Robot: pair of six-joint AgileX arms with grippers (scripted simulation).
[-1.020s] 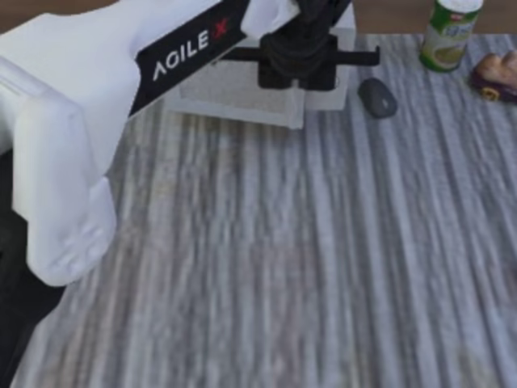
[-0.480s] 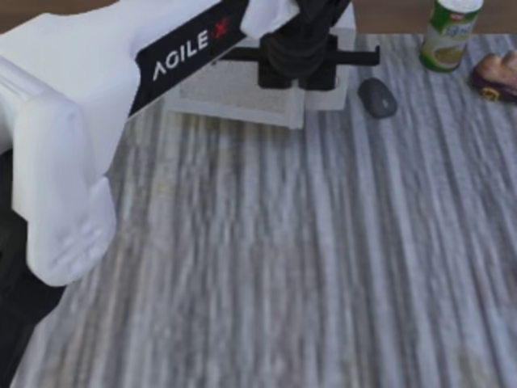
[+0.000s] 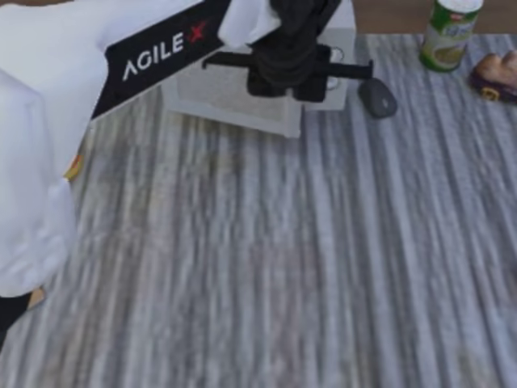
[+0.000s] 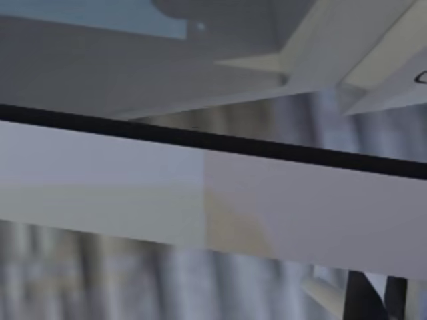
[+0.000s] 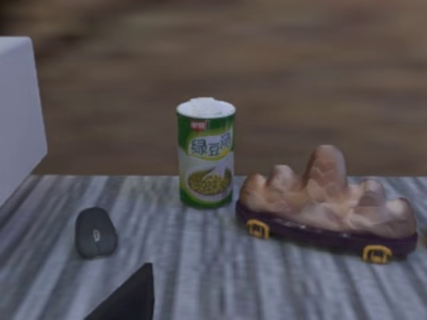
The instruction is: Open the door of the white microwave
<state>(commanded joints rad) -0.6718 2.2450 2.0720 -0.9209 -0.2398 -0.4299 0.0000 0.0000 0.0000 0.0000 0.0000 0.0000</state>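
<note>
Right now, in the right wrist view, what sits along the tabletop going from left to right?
White microwave at the edge of the picture → dark grey computer mouse → green can with a white lid → brown rock ornament on a dark purple base.

A: The tabletop (image 3: 323,259) is grey, streaked with paler wood-grain lines. The white microwave (image 3: 339,44) carries the door (image 3: 234,101), white-framed with a grey speckled mesh window.

B: And the left hand (image 3: 291,65) over it is black, on a white arm with a black band lettered in white and a red mark.

A: Beside that hand lies a dark grey mouse (image 5: 95,232). Farther off stands a green can (image 5: 206,155) with a white top and yellow label, then a tan rock ornament (image 5: 327,193) on a purple base with yellow feet.
</note>
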